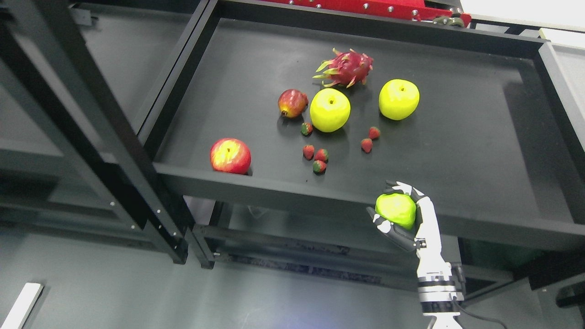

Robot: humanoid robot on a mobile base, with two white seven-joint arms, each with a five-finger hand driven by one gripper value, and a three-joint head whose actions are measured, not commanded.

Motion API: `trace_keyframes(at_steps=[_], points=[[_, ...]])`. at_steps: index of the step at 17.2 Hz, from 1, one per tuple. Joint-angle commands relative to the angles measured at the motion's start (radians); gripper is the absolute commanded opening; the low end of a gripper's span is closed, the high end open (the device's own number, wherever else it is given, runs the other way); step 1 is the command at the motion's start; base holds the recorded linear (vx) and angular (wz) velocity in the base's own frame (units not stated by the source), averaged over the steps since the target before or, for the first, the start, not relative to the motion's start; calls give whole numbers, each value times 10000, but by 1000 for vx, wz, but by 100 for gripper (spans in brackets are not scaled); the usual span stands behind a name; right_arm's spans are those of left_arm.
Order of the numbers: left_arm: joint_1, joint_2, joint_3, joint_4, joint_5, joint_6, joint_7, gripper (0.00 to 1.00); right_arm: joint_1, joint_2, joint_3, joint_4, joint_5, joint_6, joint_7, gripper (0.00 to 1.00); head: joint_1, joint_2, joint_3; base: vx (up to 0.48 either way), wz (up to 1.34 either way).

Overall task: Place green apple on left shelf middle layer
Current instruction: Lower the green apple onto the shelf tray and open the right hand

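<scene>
my right robot hand, white with black joints, has its fingers wrapped around a round, glossy green apple, held just in front of the front rim of the black metal fruit shelf, below the two yellow-green apples resting on that shelf. i judge the apple light, rigid and slippery, best cupped around its widest part. my left hand is out of view.

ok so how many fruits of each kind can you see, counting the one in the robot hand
green apples: 3, two on the shelf, at and, one in the right robot hand
red apple: 1
pomegranate: 1
dragon fruit: 1
strawberries: 6
total: 12
</scene>
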Motion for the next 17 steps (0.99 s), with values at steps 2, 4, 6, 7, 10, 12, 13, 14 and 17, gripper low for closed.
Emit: trace_keyframes(at_steps=[2, 4, 6, 7, 10, 12, 13, 14, 17], points=[[92, 175, 0, 0, 0, 5, -7, 100, -21, -227, -165, 27, 199, 3, -12, 0, 0, 0, 0, 220, -55], [92, 175, 0, 0, 0, 5, -7, 100, -36, -227, -165, 42, 200, 3, -12, 0, 0, 0, 0, 244, 5], [92, 175, 0, 0, 0, 5, -8, 100, -36, -227, -165, 119, 215, 19, -12, 0, 0, 0, 0, 246, 20], [92, 175, 0, 0, 0, -10, -8, 100, -51, -227, -165, 195, 215, 34, -12, 0, 0, 0, 0, 227, 20], [92, 175, 0, 0, 0, 5, -8, 100, -189, -196, -180, 226, 230, 263, -57, 0, 0, 0, 0, 194, 11], [92, 175, 0, 0, 0, 5, -7, 100, -419, -196, -195, 227, 352, 569, -103, 0, 0, 0, 0, 148, 0], [92, 175, 0, 0, 0, 5, 8, 100, -465, -196, -195, 242, 490, 647, -164, 0, 0, 0, 0, 149, 0], [92, 175, 0, 0, 0, 5, -7, 100, -526, -181, -180, 272, 689, 708, -286, 0, 0, 0, 0, 107, -6], [92, 175, 0, 0, 0, -10, 8, 100, -558, -171, -180, 380, 767, 724, -334, 0, 0, 0, 0, 75, 4]])
